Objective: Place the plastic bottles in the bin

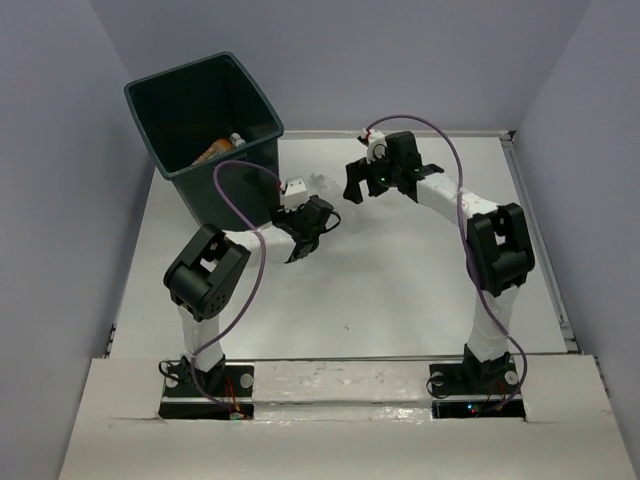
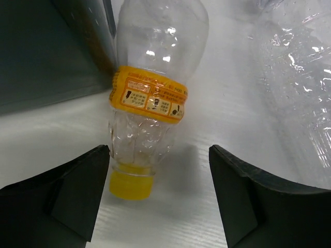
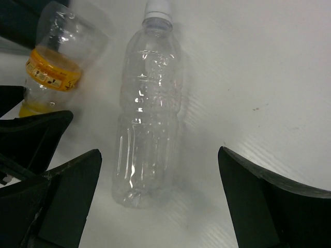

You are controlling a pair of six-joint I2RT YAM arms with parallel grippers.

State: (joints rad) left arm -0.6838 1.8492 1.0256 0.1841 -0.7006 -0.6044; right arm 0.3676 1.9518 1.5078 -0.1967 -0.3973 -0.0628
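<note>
Both arms bend toward the bin (image 1: 228, 180). The left gripper (image 2: 158, 150) gapes at the orange-labelled bottle (image 2: 150, 98) by the bin's wall, and the right gripper (image 3: 159, 151) gapes over a clear bottle (image 3: 147, 113), seemingly adjacent.

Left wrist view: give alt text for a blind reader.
A clear bottle with an orange label and yellow cap lies on the white table, cap nearest the camera, between the open black fingers. The dark bin wall stands at upper left; a second clear bottle fills the right edge.
</note>
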